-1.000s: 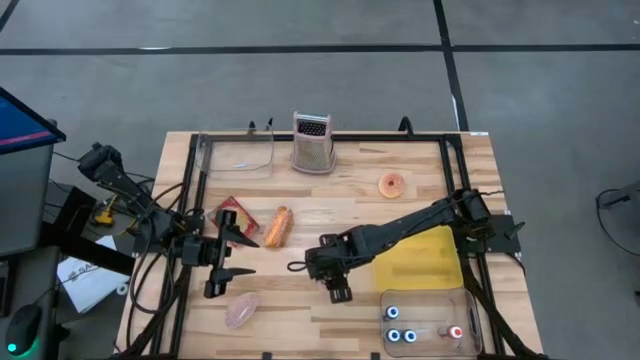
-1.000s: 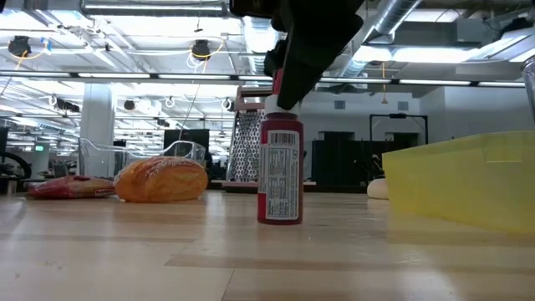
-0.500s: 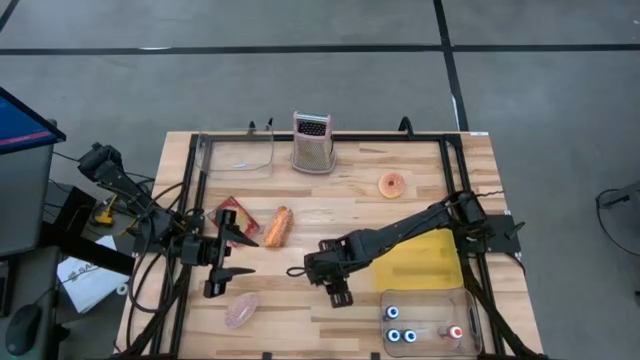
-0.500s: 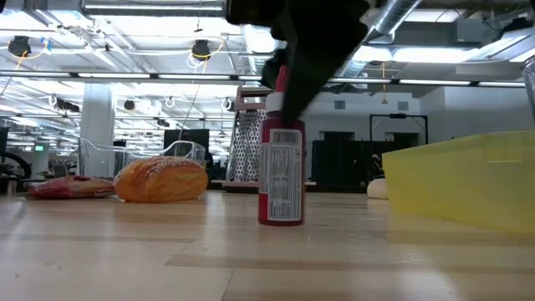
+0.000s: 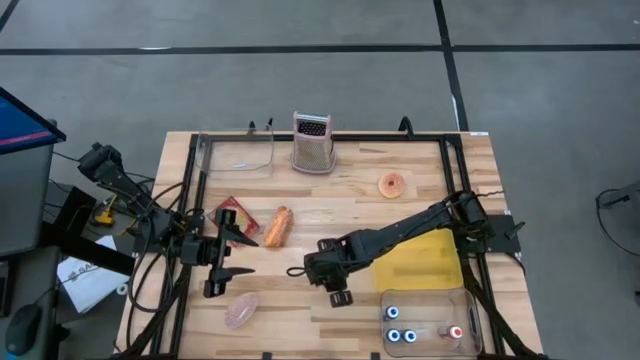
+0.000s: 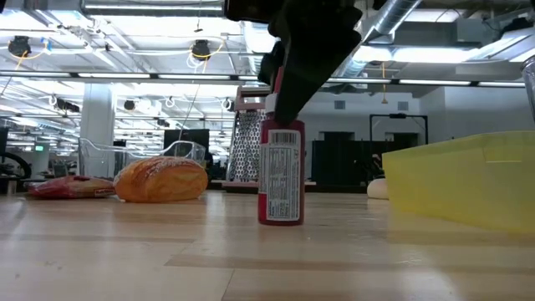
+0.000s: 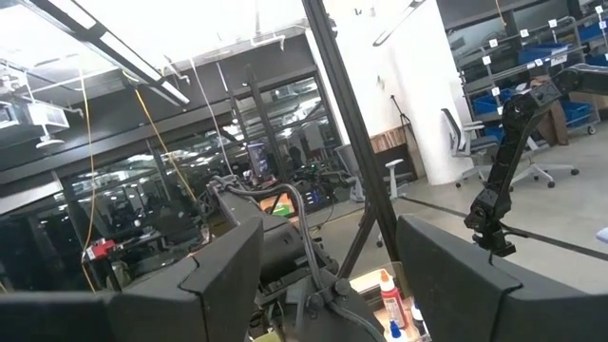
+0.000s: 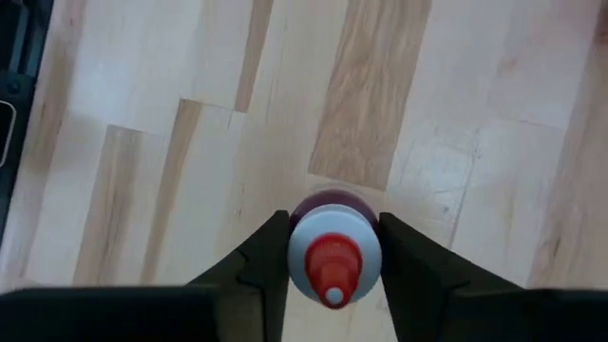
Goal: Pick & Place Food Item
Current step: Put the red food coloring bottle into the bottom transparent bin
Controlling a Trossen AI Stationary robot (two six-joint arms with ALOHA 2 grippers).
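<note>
Wooden table (image 5: 350,215) from straight above, with two dark arms reaching in from either side

Near the middle of the front half, right gripper (image 8: 332,264) pointing down over a red sauce bottle (image 6: 280,176), fingers (image 8: 262,261) pressed against both sides of the white collar under the red nozzle, pinching it. Standing upright on the bare wood, label facing the low camera, print too small to read. Completely hidden under the gripper from above. At table height, cap and neck lost behind the dark gripper body, only the red barrel and label showing.

On the left side of the table, left gripper (image 5: 253,257) hanging above the wood with fingers spread apart and nothing between them, pointing toward the middle.

Just beyond that gripper, a red packet (image 5: 235,215), partly covered by the arm, contents not identifiable. Beside it, a bread roll (image 5: 281,226). Toward the front left corner, a pale pink lump (image 5: 242,311), hard to make out. At the far edge, a metal grater (image 5: 313,143) standing upright, next to a clear tub (image 5: 238,155) barely visible against the wood. Further right, a small doughnut (image 5: 392,184).

Under the right arm, a yellow tray (image 5: 425,265), partly covered by the arm from above and cut off by the frame edge at table height. In front of it, a clear box (image 5: 430,320) holding small bottles with blue and red caps
</note>
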